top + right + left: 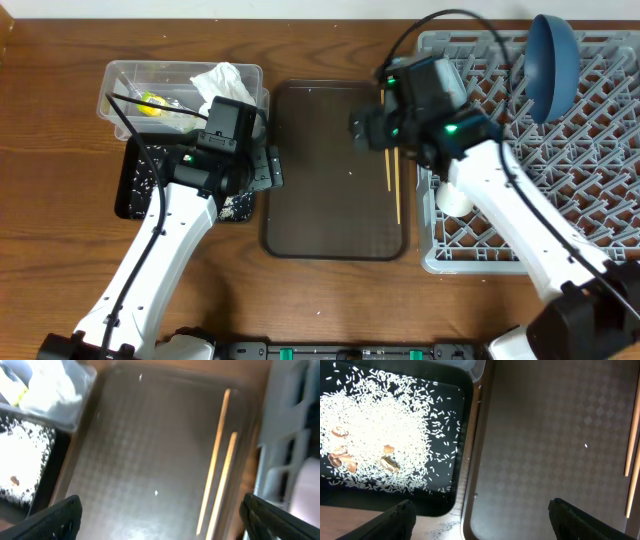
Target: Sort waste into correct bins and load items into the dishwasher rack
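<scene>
Two wooden chopsticks (pixel 393 180) lie on the right side of the dark brown serving tray (pixel 330 215). They also show in the right wrist view (pixel 220 460). My right gripper (pixel 368 128) hovers open and empty over that tray (pixel 165 520), left of the chopsticks. My left gripper (pixel 268 168) is open and empty (pixel 482 522) over the gap between the black tray and the serving tray. The black tray (pixel 128 190) holds rice (pixel 375 435). The clear tub (pixel 120 85) holds tissue (pixel 222 82) and a yellow-green wrapper (pixel 150 103). The dark blue dish (pixel 552 65) stands in the grey rack (pixel 600 180).
A white vessel (pixel 455 195) sits in the rack's near left corner, partly hidden by my right arm. A few brown scraps (pixel 342 455) lie in the rice. A rice grain (pixel 585 445) lies on the serving tray. Bare wooden table lies in front.
</scene>
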